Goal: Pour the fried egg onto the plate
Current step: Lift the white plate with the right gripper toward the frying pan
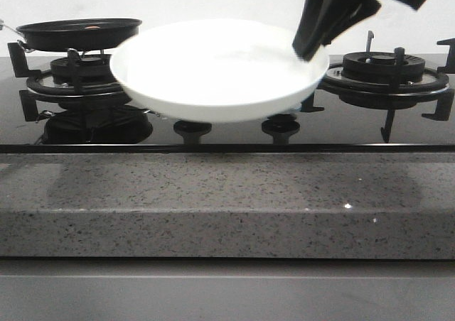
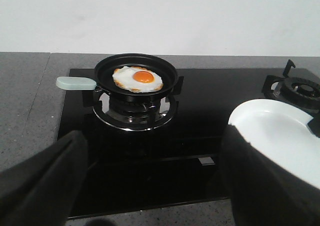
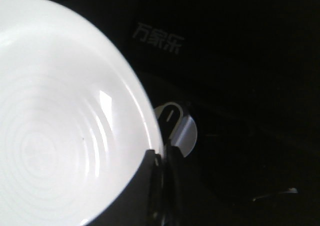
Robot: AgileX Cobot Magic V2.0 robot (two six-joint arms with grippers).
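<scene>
A plain pale wall backs a speckled grey stone counter (image 1: 213, 193) with a glossy black glass hob (image 2: 210, 111) set into it. On the hob's left burner (image 2: 135, 111), a ring of black cast grate over a shiny metal ring, sits a small round black frying pan (image 2: 136, 76) with a pale green handle (image 2: 75, 83). The fried egg (image 2: 138, 79) lies flat inside the pan, its round orange yolk near the middle and its glossy white edge irregular and browned. To the right of that burner, the plate (image 1: 217, 69) hangs in the air above the hob's control knobs (image 1: 193, 130); it is wide, shallow, round and plain white, with faint concentric rings in its base. The right gripper (image 1: 307, 47), black, is clamped on the plate's rim at the far right edge. Further right stands a second black burner (image 1: 384, 69). The left gripper (image 2: 150, 186) hangs in front of the left burner with its dark fingers (image 2: 45, 186) spread wide and nothing between them. Chinese characters reading 万家乐 (image 3: 158, 39) are printed in white on the glass.
</scene>
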